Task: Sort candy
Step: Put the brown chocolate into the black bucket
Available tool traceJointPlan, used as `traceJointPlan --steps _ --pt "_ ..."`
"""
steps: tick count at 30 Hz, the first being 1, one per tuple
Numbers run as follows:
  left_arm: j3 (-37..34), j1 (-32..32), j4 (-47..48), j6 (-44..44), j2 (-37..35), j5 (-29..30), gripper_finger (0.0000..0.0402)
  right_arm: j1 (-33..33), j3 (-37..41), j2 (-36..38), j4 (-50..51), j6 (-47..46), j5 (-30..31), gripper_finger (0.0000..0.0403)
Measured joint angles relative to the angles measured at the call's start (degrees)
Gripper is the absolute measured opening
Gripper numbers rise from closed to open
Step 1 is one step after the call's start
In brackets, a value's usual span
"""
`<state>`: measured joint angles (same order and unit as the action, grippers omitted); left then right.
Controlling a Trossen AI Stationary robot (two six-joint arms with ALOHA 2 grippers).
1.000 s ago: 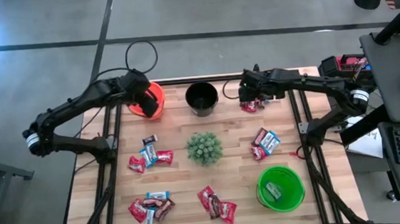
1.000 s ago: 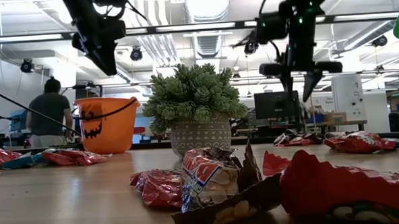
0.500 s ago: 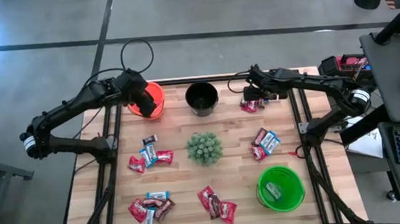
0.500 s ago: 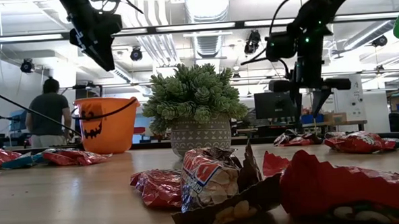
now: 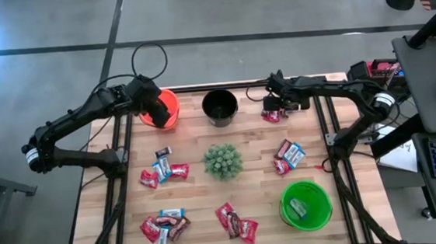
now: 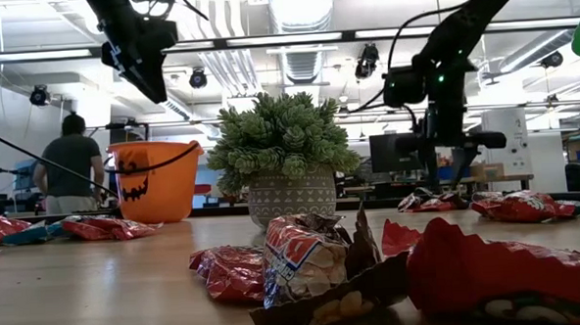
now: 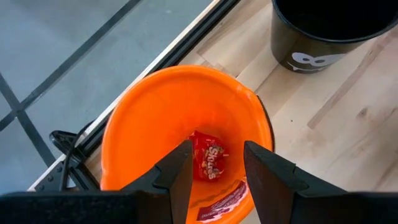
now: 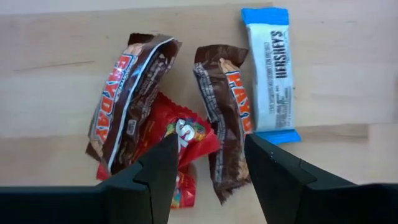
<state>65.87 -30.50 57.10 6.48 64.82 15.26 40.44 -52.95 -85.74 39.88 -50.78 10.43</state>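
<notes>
The candy lies in several small piles on the wooden table (image 5: 200, 193). At the far right, one pile (image 8: 186, 118) holds two brown wrappers, a red one and a light-blue-and-white bar (image 8: 270, 74). My right gripper (image 8: 208, 168) hangs open just above this pile (image 5: 272, 116), pointing down, with nothing between its fingers. My left gripper (image 7: 214, 174) is open and empty above the orange bucket (image 7: 180, 106) at the far left. Red candy (image 7: 208, 155) lies on the bucket's bottom. In the low view my right gripper (image 6: 447, 165) hangs close above the tabletop.
A black bucket (image 5: 220, 106) stands at the far middle and a green bucket (image 5: 305, 203) at the near right. A spiky green potted plant (image 5: 223, 160) sits mid-table. More candy piles lie at left (image 5: 162, 171), near left (image 5: 162, 225), near middle (image 5: 236, 222) and right (image 5: 289, 155). A person (image 6: 72, 162) stands beyond the table.
My right gripper has come down toward the far-right candy pile, shifting slightly toward the table's right edge, and has stayed open. The candy has not moved.
</notes>
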Motion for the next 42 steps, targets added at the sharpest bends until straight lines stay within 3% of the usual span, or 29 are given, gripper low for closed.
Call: traceJointPlan --steps 10,21,32,42 --pt "0.00 0.00 0.80 0.17 0.00 -1.37 0.0126 0.62 -2.04 -5.29 -2.09 -0.94 1.60 0.0175" --pt "0.00 0.00 2.43 0.02 0.02 -1.37 0.0126 1.78 -6.59 -5.01 -0.82 1.22 2.04 0.0152" --pt "0.00 0.02 3.05 -1.41 0.02 -1.34 0.0126 3.48 -6.23 -5.20 1.76 2.77 0.61 0.0190" --pt "0.00 0.01 3.02 -1.49 0.02 -1.32 0.0126 3.48 -5.26 -5.20 1.38 1.91 0.55 0.0194"
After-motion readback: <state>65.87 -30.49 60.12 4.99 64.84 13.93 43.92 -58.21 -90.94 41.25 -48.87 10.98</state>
